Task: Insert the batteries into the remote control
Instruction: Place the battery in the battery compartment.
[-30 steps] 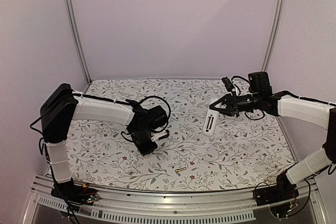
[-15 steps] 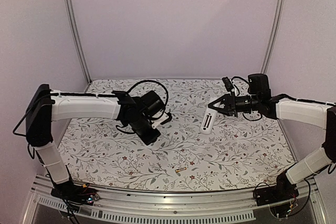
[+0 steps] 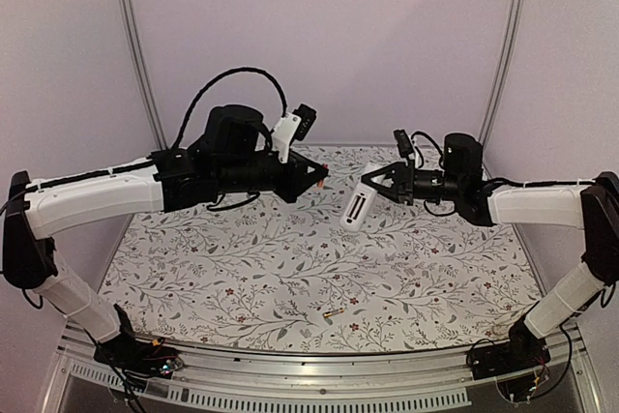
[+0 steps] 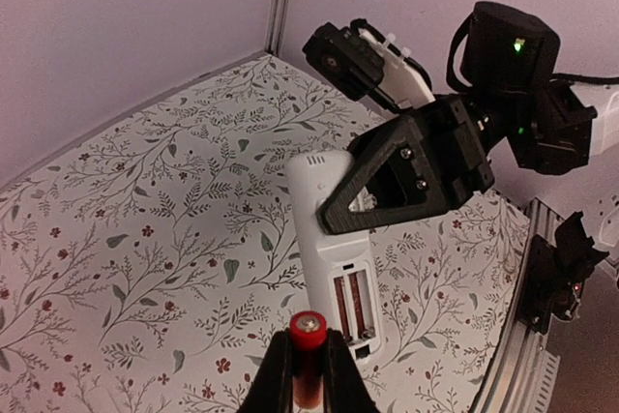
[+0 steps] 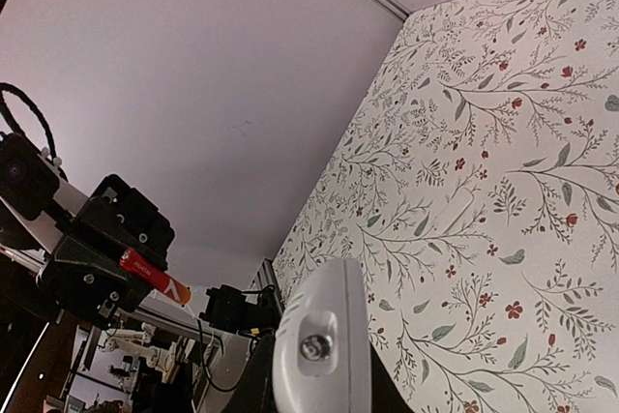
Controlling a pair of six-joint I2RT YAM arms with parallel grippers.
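Note:
My left gripper (image 4: 309, 367) is shut on the red battery (image 4: 309, 334), held in the air and pointing at the remote control (image 4: 332, 239). The remote is a slim white bar with its open battery recess (image 4: 355, 299) facing the left wrist camera, both slots empty. My right gripper (image 3: 375, 187) is shut on the remote's upper half and holds it tilted above the table (image 3: 435, 268). From above, the left gripper (image 3: 311, 179) and the remote (image 3: 356, 208) are a short gap apart. The dark battery with orange marking (image 3: 334, 314) lies on the cloth near the front edge.
A floral cloth covers the table, with pale walls and metal posts (image 3: 135, 45) behind it. A small flat white piece (image 5: 456, 208) lies on the cloth in the right wrist view. An aluminium rail (image 3: 290, 374) runs along the near edge.
My left arm has lifted off the table and swung up and right with the red battery, stopping just short of the remote. My right gripper has carried the remote a little left.

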